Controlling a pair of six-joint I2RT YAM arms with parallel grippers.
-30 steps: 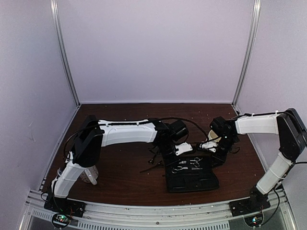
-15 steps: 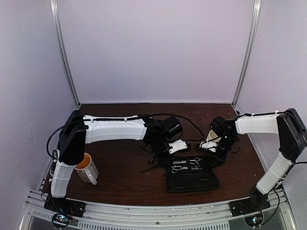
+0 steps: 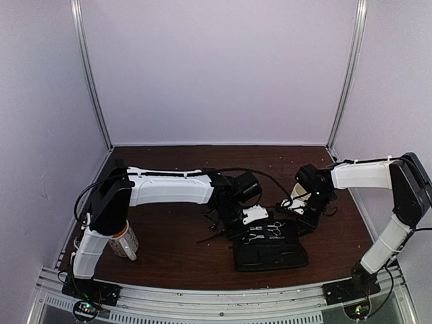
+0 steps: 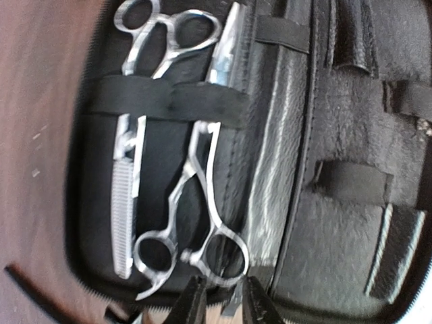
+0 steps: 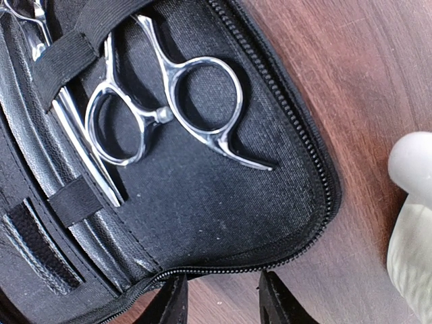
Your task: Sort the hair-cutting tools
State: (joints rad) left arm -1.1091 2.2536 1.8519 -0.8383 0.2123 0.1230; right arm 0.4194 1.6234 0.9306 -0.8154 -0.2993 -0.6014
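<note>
The brown table [image 3: 169,260] is crossed by the left arm [image 3: 169,187]. Its elbow has been swung back to the right since half a second ago, so the orange-filled mug [image 3: 125,241] at the near left, fully shown then, is now half covered. The right arm [image 3: 361,174] has not been moved. The black case [image 3: 270,256] is found lying open in the same place, between the two wrists. Inside its far half the left scissors [image 3: 252,237] and right scissors [image 3: 275,229] are laid side by side, with their blades tucked under an elastic strap [image 4: 169,101]. A thin black hair clip [image 3: 212,235] is seen on the table just left of the case. The left gripper [image 4: 226,307] has been brought nearer the case's edge and is parted narrowly; it cannot be told whether the pale sliver in the gap is touched. The right gripper [image 5: 223,307] is held moderately apart over the zip edge with nothing gripped, and a white rounded object [image 5: 413,202] is beside it.
</note>
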